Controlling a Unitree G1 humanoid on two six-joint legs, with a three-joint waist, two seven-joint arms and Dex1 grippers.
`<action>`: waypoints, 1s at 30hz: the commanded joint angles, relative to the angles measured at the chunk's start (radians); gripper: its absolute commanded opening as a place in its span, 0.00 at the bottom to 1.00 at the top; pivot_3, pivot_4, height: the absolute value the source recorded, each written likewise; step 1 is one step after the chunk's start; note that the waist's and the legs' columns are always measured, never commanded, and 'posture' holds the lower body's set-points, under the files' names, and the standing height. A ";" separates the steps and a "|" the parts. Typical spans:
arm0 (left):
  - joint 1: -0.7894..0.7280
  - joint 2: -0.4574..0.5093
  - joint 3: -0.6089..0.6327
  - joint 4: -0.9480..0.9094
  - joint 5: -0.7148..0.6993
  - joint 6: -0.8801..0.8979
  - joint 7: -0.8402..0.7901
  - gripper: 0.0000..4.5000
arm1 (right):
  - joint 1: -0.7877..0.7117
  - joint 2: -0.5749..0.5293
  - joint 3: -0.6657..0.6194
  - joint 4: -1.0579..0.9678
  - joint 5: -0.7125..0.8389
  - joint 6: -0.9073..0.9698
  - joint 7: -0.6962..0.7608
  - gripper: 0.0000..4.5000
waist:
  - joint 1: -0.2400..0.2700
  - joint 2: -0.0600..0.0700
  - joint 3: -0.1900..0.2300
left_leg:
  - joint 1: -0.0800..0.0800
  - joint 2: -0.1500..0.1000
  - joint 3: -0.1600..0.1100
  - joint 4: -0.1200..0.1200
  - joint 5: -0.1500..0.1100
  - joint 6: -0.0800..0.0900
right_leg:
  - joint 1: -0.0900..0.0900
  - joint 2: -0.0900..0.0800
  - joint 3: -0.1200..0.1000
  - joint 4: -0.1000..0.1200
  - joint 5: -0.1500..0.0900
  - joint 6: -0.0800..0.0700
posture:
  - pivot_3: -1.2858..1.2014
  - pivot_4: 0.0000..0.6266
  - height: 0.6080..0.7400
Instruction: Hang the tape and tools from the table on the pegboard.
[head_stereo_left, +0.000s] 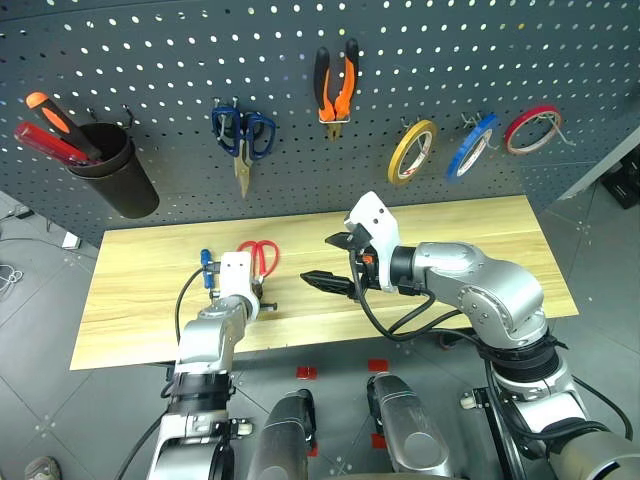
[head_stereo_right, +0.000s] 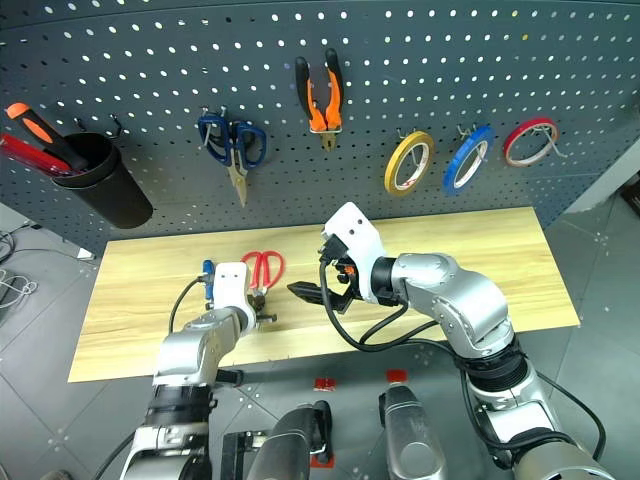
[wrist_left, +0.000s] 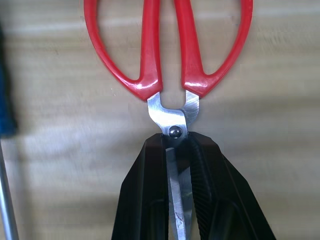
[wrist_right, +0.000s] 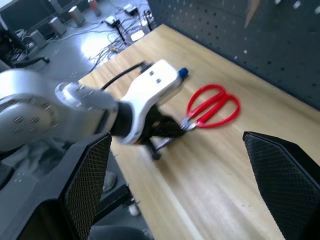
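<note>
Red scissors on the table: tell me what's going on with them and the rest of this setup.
The left gripper is shut on the blades of the red-handled scissors, which lie on the table. The blue-handled screwdriver lies beside them. The right gripper hovers open above the table, holding nothing. On the pegboard the orange-and-black pliers and the yellow tape roll already hang, so the scissors and the screwdriver are left to hang.

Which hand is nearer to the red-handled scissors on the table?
Left. The left hand is shut on the blades of the red-handled scissors. The right hand hangs open above the table, off to the scissors' right.
</note>
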 joint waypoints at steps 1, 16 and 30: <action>0.141 0.024 -0.053 -0.174 -0.010 0.011 -0.057 0.07 | 0.021 -0.015 -0.016 -0.086 -0.050 -0.161 -0.011 1.00 | -0.001 0.000 0.000 | -0.001 0.000 0.000 0.000 0.000 0.000 | 0.000 0.000 0.000 0.000 0.000 0.000 | 0.39 0.53 1.00; 0.416 0.090 -0.045 -0.757 0.063 -0.338 -0.073 0.07 | -0.013 0.020 -0.134 -0.182 0.015 -0.387 -0.015 1.00 | 0.007 -0.003 0.002 | -0.005 0.001 0.000 -0.001 0.000 0.000 | -0.004 0.000 0.000 -0.002 0.000 0.000 | 0.39 0.52 1.00; 0.196 0.204 0.042 -0.748 0.213 -0.459 -0.056 0.07 | -0.031 0.021 -0.117 -0.108 -0.027 -0.487 -0.009 1.00 | 0.007 -0.004 0.002 | -0.005 0.001 0.001 -0.001 0.000 0.001 | -0.004 0.000 0.000 -0.002 0.000 -0.001 | 0.40 0.49 1.00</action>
